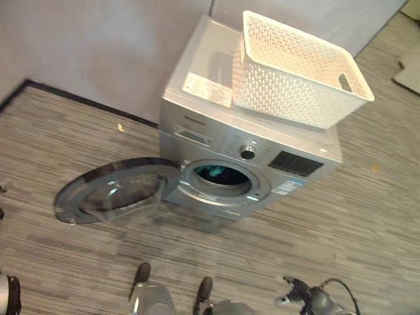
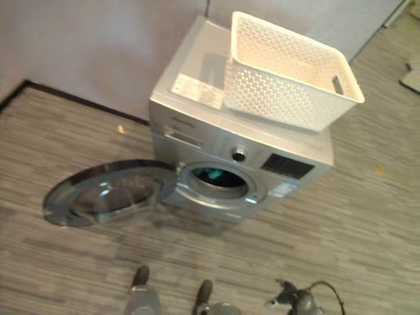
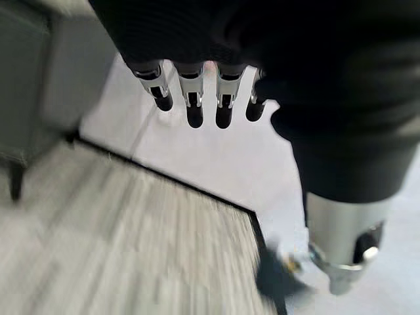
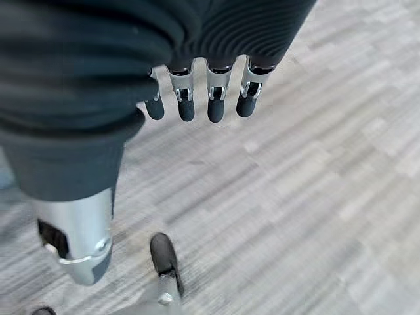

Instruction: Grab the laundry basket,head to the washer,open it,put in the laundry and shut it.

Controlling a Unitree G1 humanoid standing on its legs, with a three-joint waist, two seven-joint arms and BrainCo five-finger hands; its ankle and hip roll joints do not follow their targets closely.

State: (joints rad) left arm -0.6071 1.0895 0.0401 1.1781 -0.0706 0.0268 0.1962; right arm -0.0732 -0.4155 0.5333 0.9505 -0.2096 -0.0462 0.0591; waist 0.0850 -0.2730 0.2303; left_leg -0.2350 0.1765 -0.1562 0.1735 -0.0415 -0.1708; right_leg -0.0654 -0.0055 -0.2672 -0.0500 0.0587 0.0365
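Striped grey floor (image 1: 341, 230), pale wall (image 1: 98, 46), black baseboard (image 1: 79, 98)

I see a white lattice-patterned basket (image 1: 298, 69) on the silver washer (image 1: 249, 154); grey streaked floor (image 1: 367, 223), teal laundry (image 1: 215, 173) inside.

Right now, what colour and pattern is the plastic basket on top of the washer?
White plastic laundry basket with perforated lattice walls, seen best in the left eye view.
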